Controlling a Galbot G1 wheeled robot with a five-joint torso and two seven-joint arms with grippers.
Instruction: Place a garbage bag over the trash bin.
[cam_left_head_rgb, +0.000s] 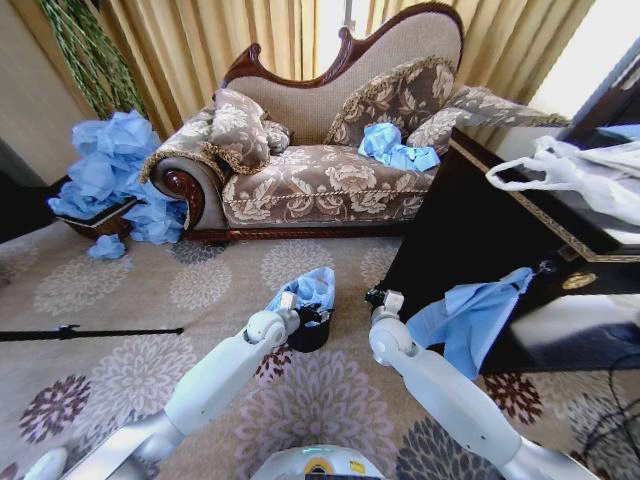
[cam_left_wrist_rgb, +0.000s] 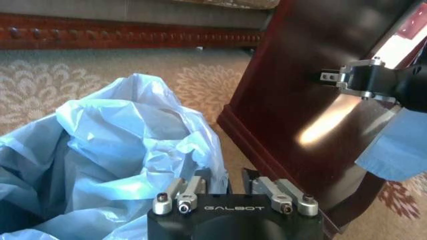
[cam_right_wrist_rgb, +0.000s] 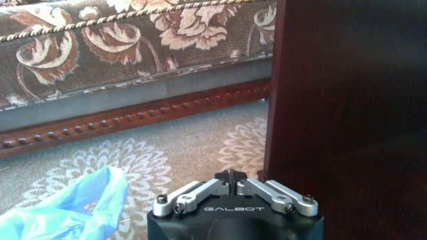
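One garbage bag (cam_left_head_rgb: 308, 288) draped over trash bin (cam_left_head_rgb: 310, 333), left gripper (cam_left_head_rgb: 318, 316) touching it

A furnished living room in a home or hotel suite: an ornate chaise longue (cam_left_head_rgb: 330, 150) with carved dark-wood frame and floral brocade upholstery stands against the far wall, patterned cushions (cam_left_head_rgb: 395, 100) propped along its back. Heavy gold curtains (cam_left_head_rgb: 210, 45) hang to the floor behind it, with daylight showing through the gap. A beige carpet (cam_left_head_rgb: 130, 290) woven with large flower medallions covers the floor, and a dark polished wooden cabinet (cam_left_head_rgb: 470, 230) with gilt edging stands on the right.
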